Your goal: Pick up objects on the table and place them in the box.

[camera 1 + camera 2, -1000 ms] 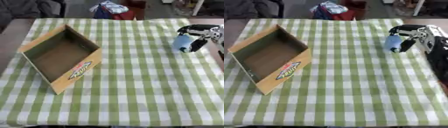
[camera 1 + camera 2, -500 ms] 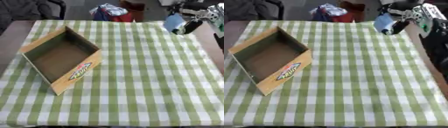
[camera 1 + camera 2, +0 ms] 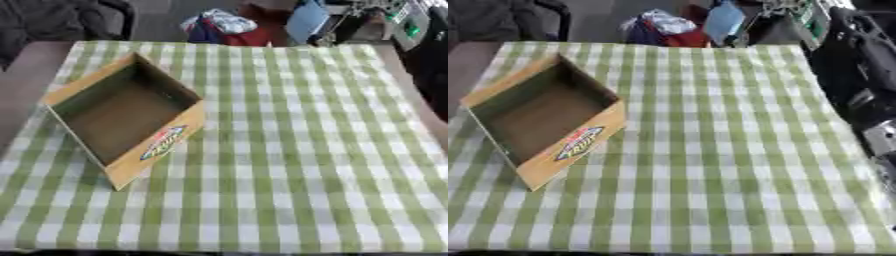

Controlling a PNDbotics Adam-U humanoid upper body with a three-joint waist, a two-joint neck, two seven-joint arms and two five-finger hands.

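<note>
Holding a light blue object (image 3: 308, 21) above the far right edge of the worktop (image 3: 289, 150), your right hand (image 3: 350, 20) sits at the top of both views, beyond the cloth's far border. Object: flat-looking, smooth, pale blue, roughly a rounded rectangle. Long axis runs near vertical, its top leaning slightly to the right. It hangs clear of the cloth, nothing under it but the background clutter. You have fingers curled round its right side; the exact contact is blurred, so only the wrap round the object can be made out.

Arm: black with silver parts, coming in from the upper right. In the right eye view its black bulk fills the right margin down past mid-height.

Your left hand shows in neither view.

Box (image 3: 122, 117): open cardboard, tan outer walls, darker brownish inside, nothing visible within. It lies on the left half of the worktop, well apart from the object. It is set askew, one corner pointing toward you, long axis running from near-left to far-right. The near wall carries a diamond-shaped printed label (image 3: 579, 142) in red, blue and yellow; lettering too blurred to read.

Cloth: green and white check, matte, flat, covering most of the worktop.

Beyond the far edge: a heap of red, white and blue material (image 3: 223, 25), shape unclear.
</note>
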